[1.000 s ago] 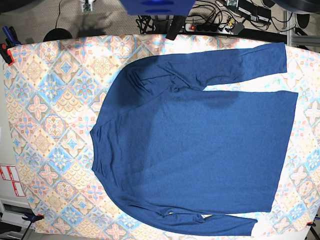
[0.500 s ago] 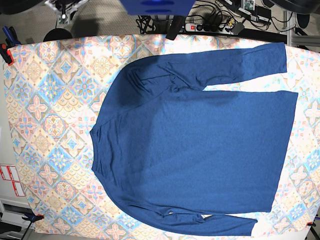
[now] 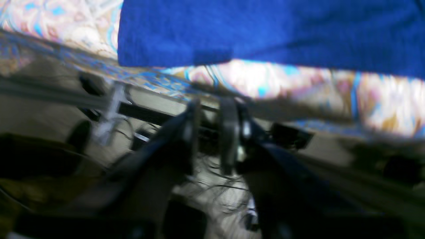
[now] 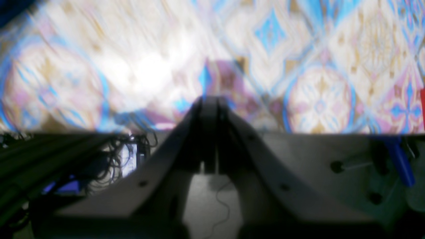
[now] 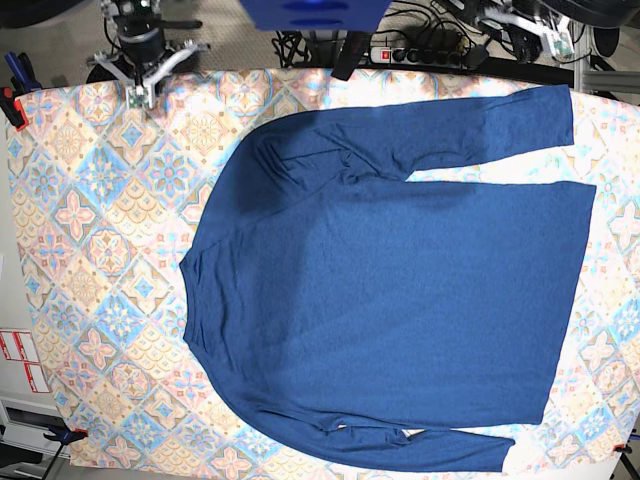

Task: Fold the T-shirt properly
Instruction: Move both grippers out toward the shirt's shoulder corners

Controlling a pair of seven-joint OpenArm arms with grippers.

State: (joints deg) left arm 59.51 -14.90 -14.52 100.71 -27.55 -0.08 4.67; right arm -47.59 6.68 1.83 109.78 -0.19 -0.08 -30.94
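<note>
One view shows whole T-shirt (image 5: 390, 280), flat

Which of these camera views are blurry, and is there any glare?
Base view: sharp, evenly lit, the T-shirt crisp. Left wrist view: soft and smeared, the left gripper dark and hazy. Right wrist view: partly blurred, with a washed-out bright patch on the tablecloth above the right gripper.

Base camera looks straight down on the tablecloth (image 5: 110, 250); both wrist cameras sit low and close at its far edge — the left shares the T-shirt (image 3: 265, 30) sleeve.
</note>
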